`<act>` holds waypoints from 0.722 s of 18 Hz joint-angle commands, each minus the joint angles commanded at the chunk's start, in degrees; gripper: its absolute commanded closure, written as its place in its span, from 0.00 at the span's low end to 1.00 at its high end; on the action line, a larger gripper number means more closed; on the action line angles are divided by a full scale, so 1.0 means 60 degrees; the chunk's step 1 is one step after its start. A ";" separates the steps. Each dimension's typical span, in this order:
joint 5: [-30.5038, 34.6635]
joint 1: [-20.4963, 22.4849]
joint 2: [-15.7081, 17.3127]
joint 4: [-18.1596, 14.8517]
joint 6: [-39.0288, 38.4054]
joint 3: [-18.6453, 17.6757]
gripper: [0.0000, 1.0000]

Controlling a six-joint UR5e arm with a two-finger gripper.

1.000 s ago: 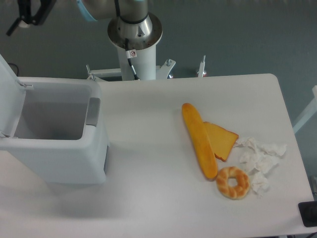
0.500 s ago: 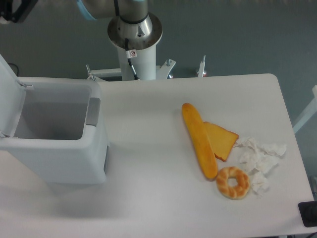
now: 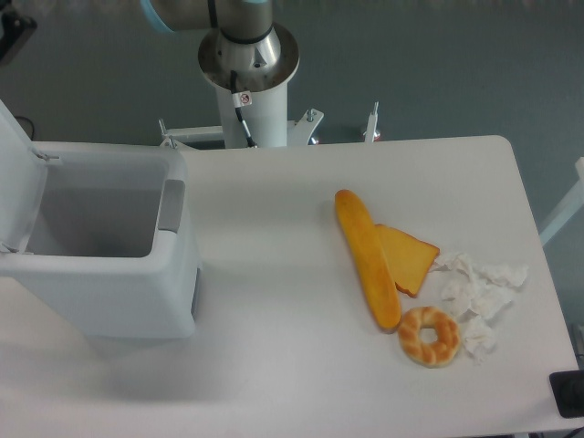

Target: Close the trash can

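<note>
A white table (image 3: 274, 274) stood against a grey-blue floor, with the arm's round base (image 3: 248, 55) mounted just beyond its far edge. The trash can (image 3: 100, 274) sat at the left end of the table, its lid (image 3: 16, 178) raised upright along the left side and a grey latch strip (image 3: 171, 205) showing on the right rim. Its inside looked bare, nothing visible in it. Well apart, toward the right, lay a long bread loaf (image 3: 368, 257) touching a toast slice (image 3: 408, 258), a ring-shaped bun (image 3: 429, 336) just near of them, and crumpled white tissue (image 3: 479, 292) beside these. Only a dark sliver of the gripper (image 3: 11, 27) showed at the far-left corner; whether it was released or clenched could not be told. Compared with a second before, it had slid further left, nearly out of view, while the can and food had not moved.
</note>
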 joint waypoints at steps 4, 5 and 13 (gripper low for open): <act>0.0000 -0.0205 -0.0132 0.0000 -0.0015 0.0015 0.00; 0.0000 -0.0249 -0.0146 0.0000 0.0014 0.0000 0.00; -0.0483 -0.0425 -0.0278 0.0000 -0.0044 0.0030 0.00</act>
